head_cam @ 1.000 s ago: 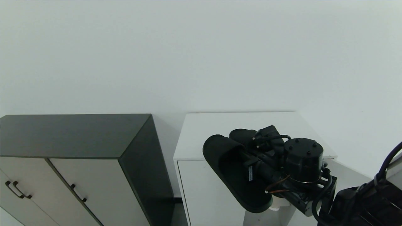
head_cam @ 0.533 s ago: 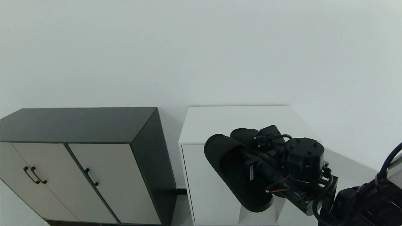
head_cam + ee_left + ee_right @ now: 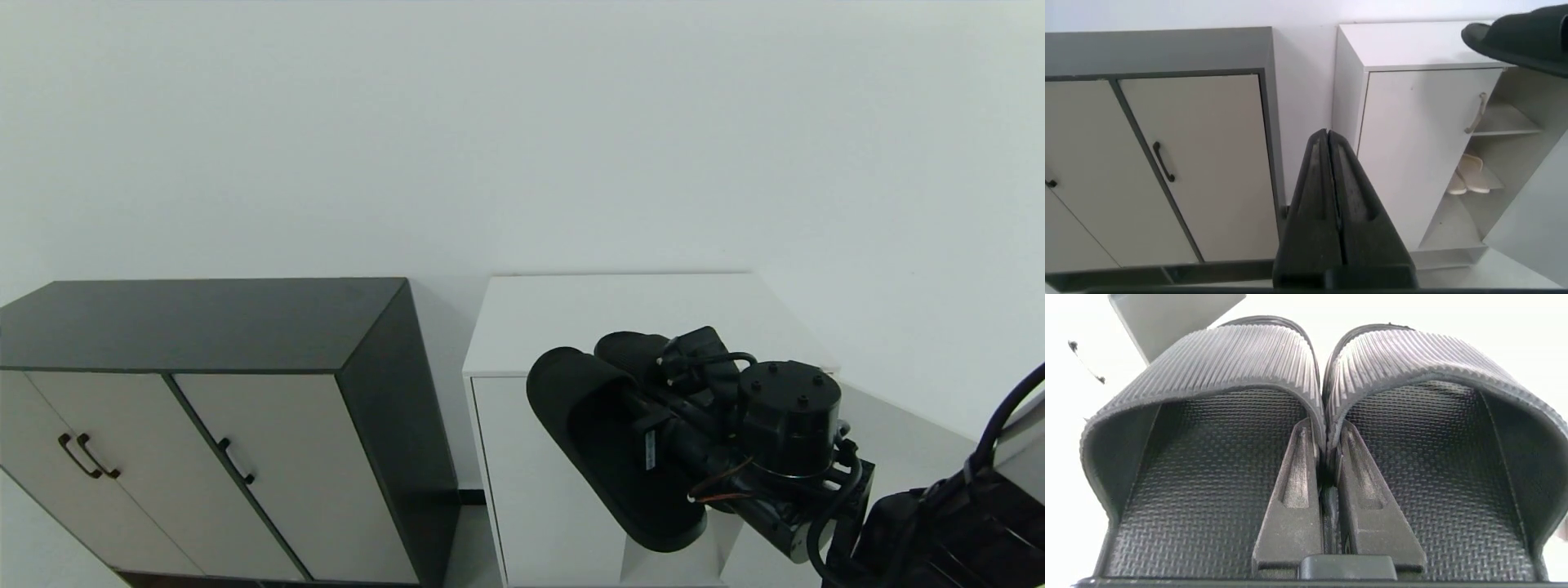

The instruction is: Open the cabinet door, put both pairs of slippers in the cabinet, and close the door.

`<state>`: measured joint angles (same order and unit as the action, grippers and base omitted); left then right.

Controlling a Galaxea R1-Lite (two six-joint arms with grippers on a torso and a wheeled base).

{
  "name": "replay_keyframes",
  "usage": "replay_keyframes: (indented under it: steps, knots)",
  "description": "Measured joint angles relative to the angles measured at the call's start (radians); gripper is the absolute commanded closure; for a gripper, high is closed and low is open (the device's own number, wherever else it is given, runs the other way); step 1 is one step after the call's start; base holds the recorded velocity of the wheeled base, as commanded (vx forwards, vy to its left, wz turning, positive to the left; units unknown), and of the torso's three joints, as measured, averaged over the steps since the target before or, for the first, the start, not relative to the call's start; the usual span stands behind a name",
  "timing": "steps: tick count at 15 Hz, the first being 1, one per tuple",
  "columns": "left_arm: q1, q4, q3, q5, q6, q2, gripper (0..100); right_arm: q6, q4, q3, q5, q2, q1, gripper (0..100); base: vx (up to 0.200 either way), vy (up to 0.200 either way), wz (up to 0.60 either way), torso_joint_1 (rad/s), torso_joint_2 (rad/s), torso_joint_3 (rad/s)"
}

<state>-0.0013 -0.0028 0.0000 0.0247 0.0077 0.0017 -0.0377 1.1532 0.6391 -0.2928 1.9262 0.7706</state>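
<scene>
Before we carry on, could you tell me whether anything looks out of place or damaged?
Nothing stands out: the right hand pinches the black slippers side by side; the white cabinet stands open, pale slippers inside.

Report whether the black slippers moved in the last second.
Yes, along with the camera: against the white cabinet the slippers now sit lower, covering more of its front and less of its top.

Open white cabinet, pale slippers lying inside, under a shelf
</scene>
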Motion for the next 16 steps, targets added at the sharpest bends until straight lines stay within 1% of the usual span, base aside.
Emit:
replay_keyframes:
  steps: [5, 16]
  knots:
    - [0.000, 0.000, 0.000, 0.000, 0.004, 0.000, 100, 0.013, 0.021, -0.004, -0.005, 0.020, 0.000, 100, 0.000, 0.000, 0.00, 0.000, 0.00, 0.000]
    - [0.000, 0.000, 0.000, 0.000, 0.006, 0.000, 100, 0.013, 0.022, -0.021, -0.006, 0.027, 0.001, 100, 0.000, -0.200, 0.00, 0.003, 0.00, 0.003]
